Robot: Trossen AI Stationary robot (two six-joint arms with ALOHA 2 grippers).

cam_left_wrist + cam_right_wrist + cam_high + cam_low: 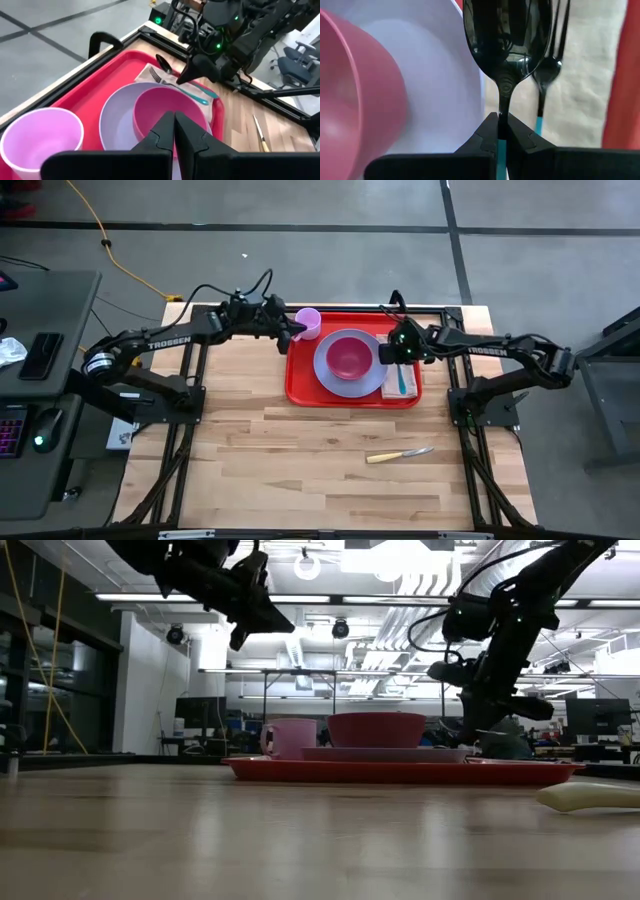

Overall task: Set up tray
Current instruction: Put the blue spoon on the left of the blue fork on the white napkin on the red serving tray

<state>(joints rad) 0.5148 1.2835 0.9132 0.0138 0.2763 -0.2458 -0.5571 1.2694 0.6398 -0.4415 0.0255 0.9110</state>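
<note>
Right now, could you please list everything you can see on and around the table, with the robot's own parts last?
tray: one, bright red, far middle of the wooden table.
plate: one, lavender, on the tray.
bowl: one, magenta pink, on the plate.
cup: one, light pink, tray's far left corner.
napkin: one, tan, right end of the tray.
fork: one, dark, on the napkin.
spoon: one, black with teal handle, held over the napkin.
knife: one, pale handle, on the bare table nearer the front.
left gripper: shut, empty, high above the tray's left edge, by the cup.
right gripper: shut on the spoon's handle.
</note>
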